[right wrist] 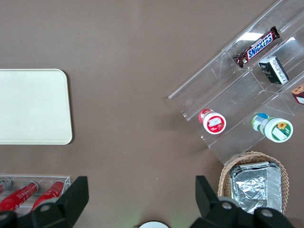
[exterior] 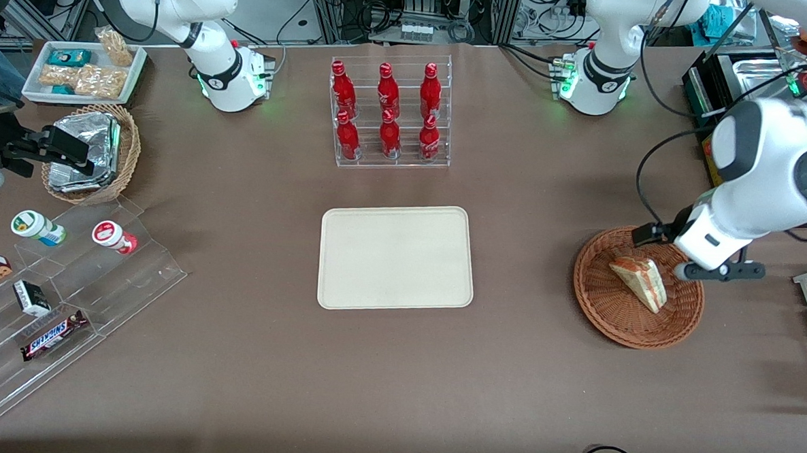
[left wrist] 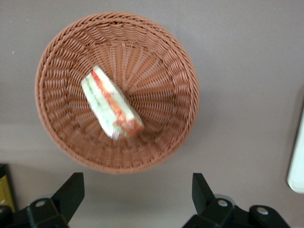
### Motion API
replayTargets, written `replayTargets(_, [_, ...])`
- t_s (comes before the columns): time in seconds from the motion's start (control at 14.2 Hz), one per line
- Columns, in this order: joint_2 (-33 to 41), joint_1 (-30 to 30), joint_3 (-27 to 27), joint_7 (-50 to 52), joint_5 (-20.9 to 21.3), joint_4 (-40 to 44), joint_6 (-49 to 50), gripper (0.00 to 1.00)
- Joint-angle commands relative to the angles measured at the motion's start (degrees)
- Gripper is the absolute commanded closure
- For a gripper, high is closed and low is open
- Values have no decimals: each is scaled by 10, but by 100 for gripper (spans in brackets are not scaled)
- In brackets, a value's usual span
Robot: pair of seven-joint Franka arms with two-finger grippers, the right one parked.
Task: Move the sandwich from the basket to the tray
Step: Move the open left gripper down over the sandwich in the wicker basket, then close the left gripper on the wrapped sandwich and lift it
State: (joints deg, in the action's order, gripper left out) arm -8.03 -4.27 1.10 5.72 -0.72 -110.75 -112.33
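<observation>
So the little triangular white-bread sandwich sits in the round reddish-brown wicker basket, toward the working arm's end of the brown tabletop; the claw hangs spread wide above the basket, holding nothing; the flat cream rectangular tray lies well apart.

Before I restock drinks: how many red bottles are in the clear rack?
6, in the clear rack: three on the upper row, three on the lower. Gripper hangs over the basket.
</observation>
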Motion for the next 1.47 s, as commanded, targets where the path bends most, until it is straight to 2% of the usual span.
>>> replayTargets(0.0, [-12,12,4,10,3,-22,-46,0])
replayTargets(0.49, [-31,19,4,341,3,-68,-139,0])
replayTargets(0.77, [-49,30,18,393,3,-77,-145,0])
replayTargets(1.12, [-106,30,18,452,3,-77,-226,0])
replayTargets(1.33, [-124,30,18,468,0,-76,-235,0])
replayTargets(1.4, [-129,29,18,475,-1,-77,-233,3])
